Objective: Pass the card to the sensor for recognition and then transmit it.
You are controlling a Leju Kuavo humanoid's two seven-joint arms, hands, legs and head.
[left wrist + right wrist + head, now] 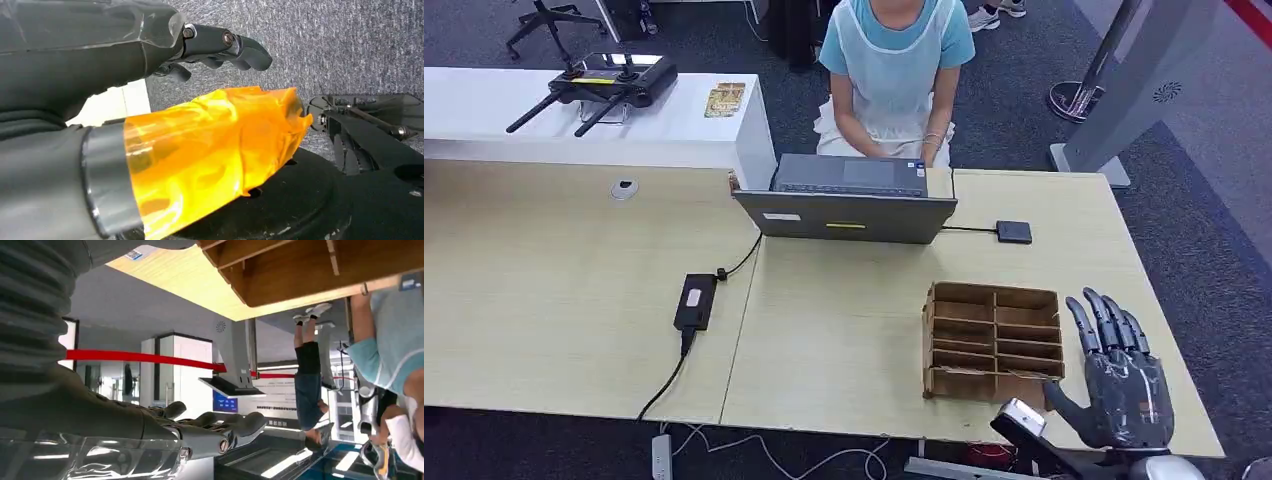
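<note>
Early stage, judged as pre-grasp: the robot's dark grey many-fingered right hand (1116,375) is raised beside the brown wooden slotted card organiser box (993,341) at the near right of the light wood table (574,300), fingers extended and spread, holding nothing.

No card is discernible in the box's compartments; whether one sits inside cannot be told.

The small flat black square sensor pad (1013,232) lies cabled to the grey open laptop (849,200), beyond the box, well apart from the hand.

The left hand (150,45) hangs over grey carpet, fingers extended, empty; its thumb (210,150) is wrapped in orange film.

A person in a teal shirt (894,60) sits behind the laptop.

Next move likely calls for reaching into a box slot, pinching a card, then carrying it to the pad.
</note>
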